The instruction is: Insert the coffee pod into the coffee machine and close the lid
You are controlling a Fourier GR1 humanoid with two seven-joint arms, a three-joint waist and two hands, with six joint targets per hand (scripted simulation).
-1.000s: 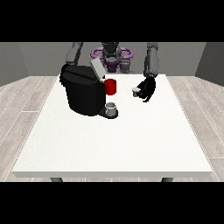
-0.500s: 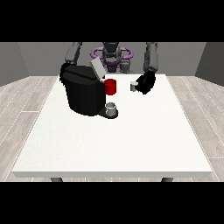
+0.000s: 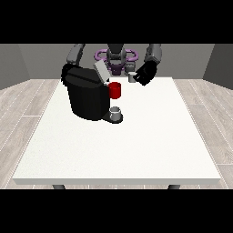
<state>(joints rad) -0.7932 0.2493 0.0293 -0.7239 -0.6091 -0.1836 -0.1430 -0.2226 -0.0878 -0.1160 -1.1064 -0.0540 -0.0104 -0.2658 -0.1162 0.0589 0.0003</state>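
Note:
A black coffee machine (image 3: 86,96) stands on the table's far left part, its grey lid (image 3: 101,71) tilted up and open. A red part (image 3: 115,90) juts from its front above a small grey cup (image 3: 116,112) on the drip base. The hand at the view's right (image 3: 146,73) is raised above the table, right of the lid, curled round a small pale coffee pod (image 3: 132,77). The hand at the view's left (image 3: 66,70) shows only partly behind the machine's top left corner.
The white table (image 3: 136,141) spreads wide towards the camera, with its near edge low in the view. The robot's torso (image 3: 117,58) stands behind the far edge.
The hand at the view's right has risen and moved left with the pod, closer to the open lid. The machine and the other hand have stayed put.

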